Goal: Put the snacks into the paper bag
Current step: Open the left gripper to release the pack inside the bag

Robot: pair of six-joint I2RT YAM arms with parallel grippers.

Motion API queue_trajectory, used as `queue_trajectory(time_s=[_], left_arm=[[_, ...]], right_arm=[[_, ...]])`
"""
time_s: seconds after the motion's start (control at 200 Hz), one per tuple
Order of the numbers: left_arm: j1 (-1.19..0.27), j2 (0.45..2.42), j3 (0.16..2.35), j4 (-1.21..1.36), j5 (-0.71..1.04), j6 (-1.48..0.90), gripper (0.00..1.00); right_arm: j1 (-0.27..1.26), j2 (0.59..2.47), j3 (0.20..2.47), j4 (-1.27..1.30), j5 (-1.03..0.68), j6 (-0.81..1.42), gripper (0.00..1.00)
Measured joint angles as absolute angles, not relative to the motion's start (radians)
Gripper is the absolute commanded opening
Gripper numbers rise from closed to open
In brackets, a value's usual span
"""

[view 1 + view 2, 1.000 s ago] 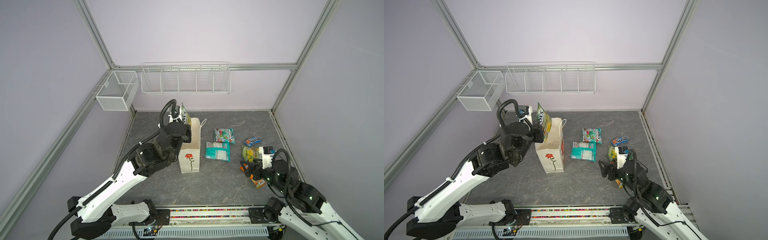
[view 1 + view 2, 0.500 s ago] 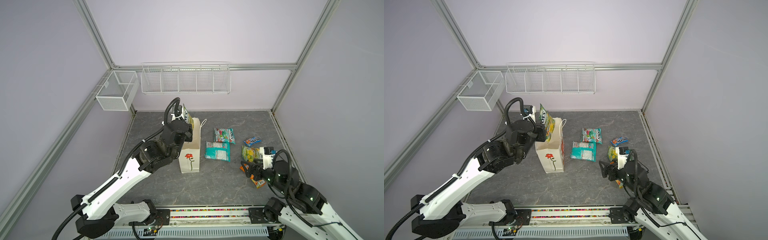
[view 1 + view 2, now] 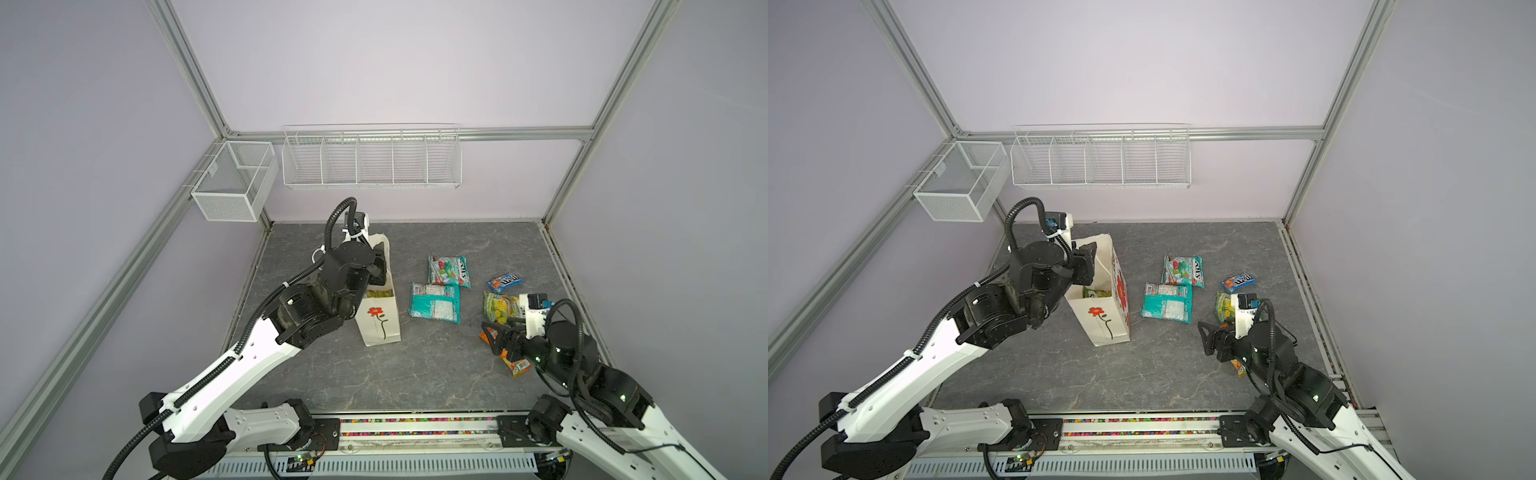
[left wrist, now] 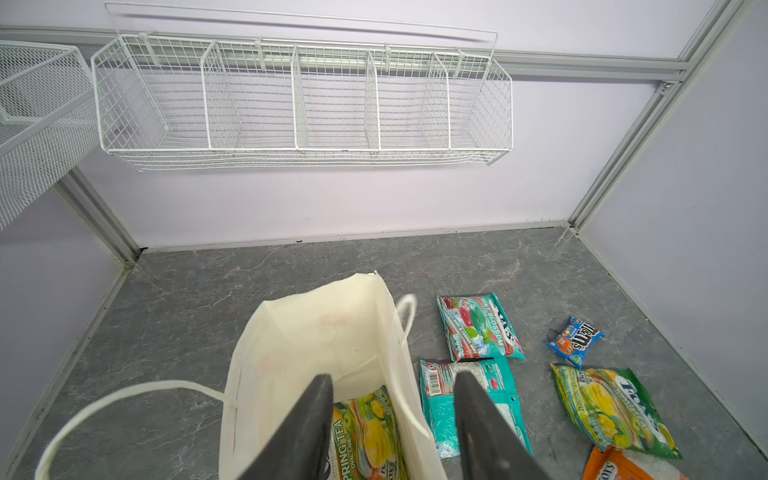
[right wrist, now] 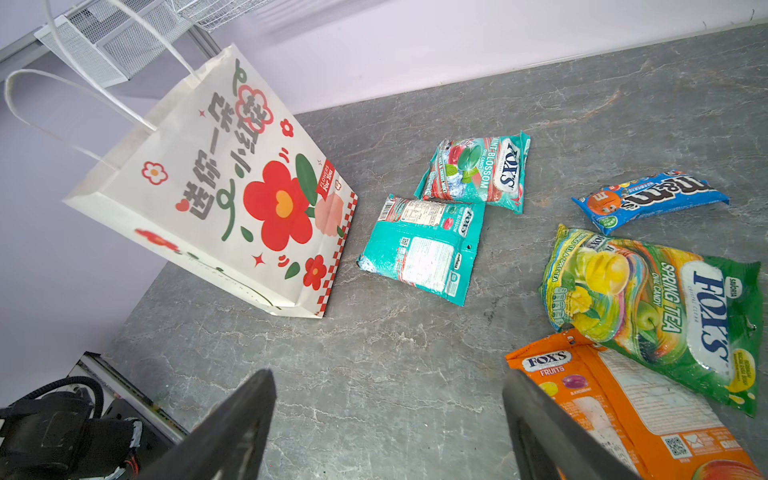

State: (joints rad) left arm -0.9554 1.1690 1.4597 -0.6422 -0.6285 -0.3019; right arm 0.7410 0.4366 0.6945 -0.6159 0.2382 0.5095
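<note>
**Top views.** Item 1: cream-white paper gift bag with red flower print (image 3: 380, 322), upright on the grey marbled table (image 3: 332, 374), left of centre, mouth open. The left pincer (image 3: 377, 270) hung over its mouth. Item 2: green-yellow glossy candy packet (image 3: 1096, 293), inside the bag. On the table to the bag's right, in both top views:
- Item 3: teal candy packet lying face up (image 3: 449, 270).
- Item 4: teal candy packet lying back up (image 3: 434, 301), touching item 3.
- Item 5: blue M&M's packet (image 3: 505, 282).
- Item 6: green-yellow FOX'S packet on the table (image 3: 498, 305).
- Item 7: orange FOX'S packet (image 3: 515, 365), nearest the right pincer (image 3: 1214, 334).

A white wire shelf basket (image 3: 372, 158) hung on the rear wall, and a white mesh box (image 3: 232, 183) at the left corner.

**Left wrist view.** The left pincer's fingers (image 4: 307, 415) stood spread and pinched nothing. Item 2 lay beneath them in the bag.

**Right wrist view.** The right pincer's fingers (image 5: 232, 428) stood spread wide and pinched nothing, over bare table. One finger overlapped the edge of item 7; contact could not be told. The bag stood well apart.
</note>
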Motion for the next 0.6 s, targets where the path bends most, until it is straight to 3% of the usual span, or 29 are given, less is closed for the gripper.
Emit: queue_trajectory(time_s=[0.6], left_arm=[[-0.955, 1.105, 1.445, -0.641, -0.55, -0.298, 0.49]], right_arm=[[0.741, 0.488, 0.694, -0.611, 0.237, 0.509, 0.89]])
